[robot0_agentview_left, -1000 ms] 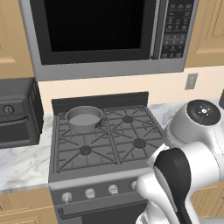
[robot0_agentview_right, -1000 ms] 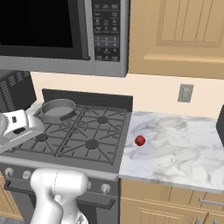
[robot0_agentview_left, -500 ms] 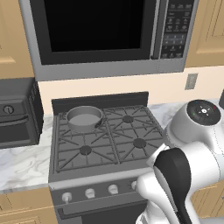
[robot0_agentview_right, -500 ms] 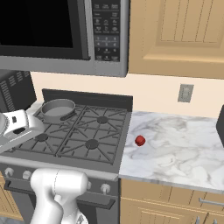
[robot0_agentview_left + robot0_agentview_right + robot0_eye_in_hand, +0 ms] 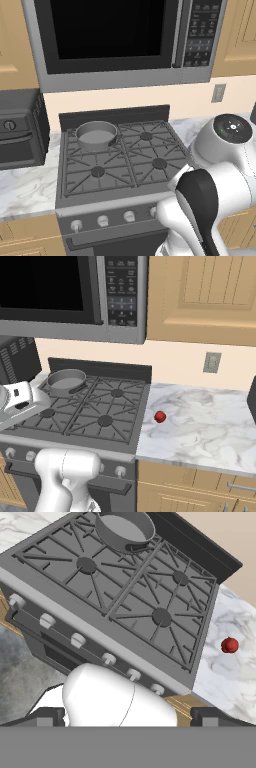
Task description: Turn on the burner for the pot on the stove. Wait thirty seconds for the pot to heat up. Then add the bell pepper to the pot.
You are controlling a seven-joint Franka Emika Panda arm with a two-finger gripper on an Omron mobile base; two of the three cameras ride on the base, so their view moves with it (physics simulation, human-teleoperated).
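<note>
Since the small round grey metal pot [image 5: 96,135] sits on the back-left burner of the dark grey gas stove [image 5: 120,160], its knob in the pale front row must be turned first, so the small red bell pepper [image 5: 160,416] waits on the marble counter [image 5: 210,426] just beside the stove; the gripper's fingers are parted

Matt grey metal pot [image 5: 96,135], marble-veined counter [image 5: 200,426] (smooth), wooden cabinets [image 5: 200,296].
</note>
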